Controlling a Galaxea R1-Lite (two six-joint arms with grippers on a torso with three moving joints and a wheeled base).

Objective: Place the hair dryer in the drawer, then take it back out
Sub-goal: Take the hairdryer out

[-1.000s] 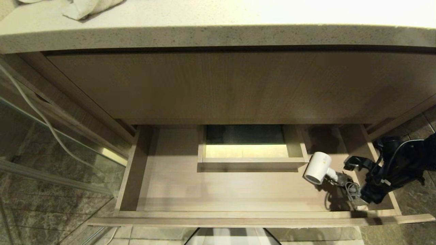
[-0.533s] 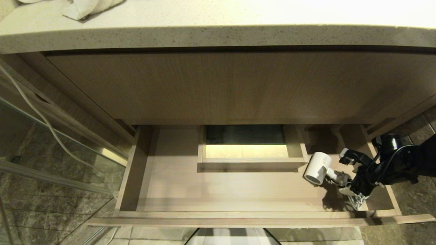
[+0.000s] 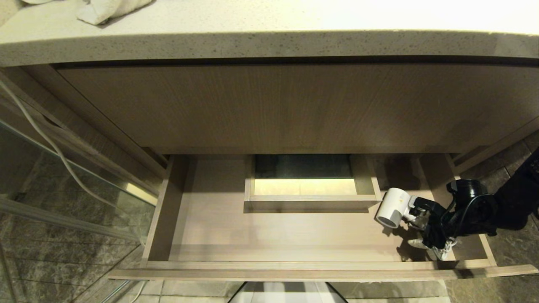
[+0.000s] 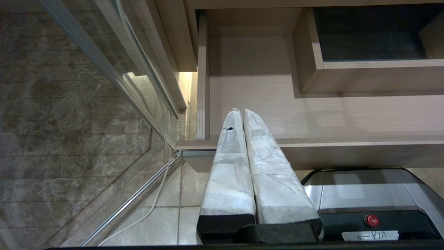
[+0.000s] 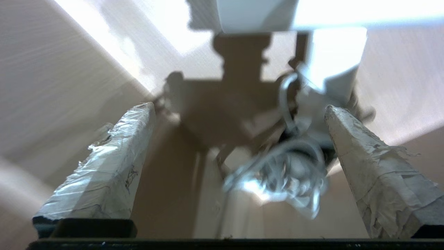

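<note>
Right gripper (image 3: 414, 225) low inside the open drawer (image 3: 294, 265), at its right end, jaws spread wide, nothing clamped. Tape-wrapped fingers (image 5: 104, 173) straddle the bundled cord (image 5: 288, 173); the handle lies just beyond the tips. Black arm reaches in over the drawer's right wall, wrist angled down toward the drawer floor.

Hair dryer (image 3: 393, 207) lies on the drawer floor, right of the boxed cut-out (image 3: 309, 185), barrel mouth turned to the front left, handle and cord trailing toward the gripper. Whether a finger touches the handle cannot be told.

Left gripper (image 4: 242, 114) parked outside the drawer front near its left corner, fingers pressed together, holding nothing.

Drawer pulled fully out under a tall wood-grain panel (image 3: 269, 105). Speckled stone countertop (image 3: 269, 44) above, white towel (image 3: 105, 8) at its back left. Glass panel (image 3: 63, 189) and a white cable (image 3: 50, 143) to the left; dark marble tile floor (image 3: 497, 273).
</note>
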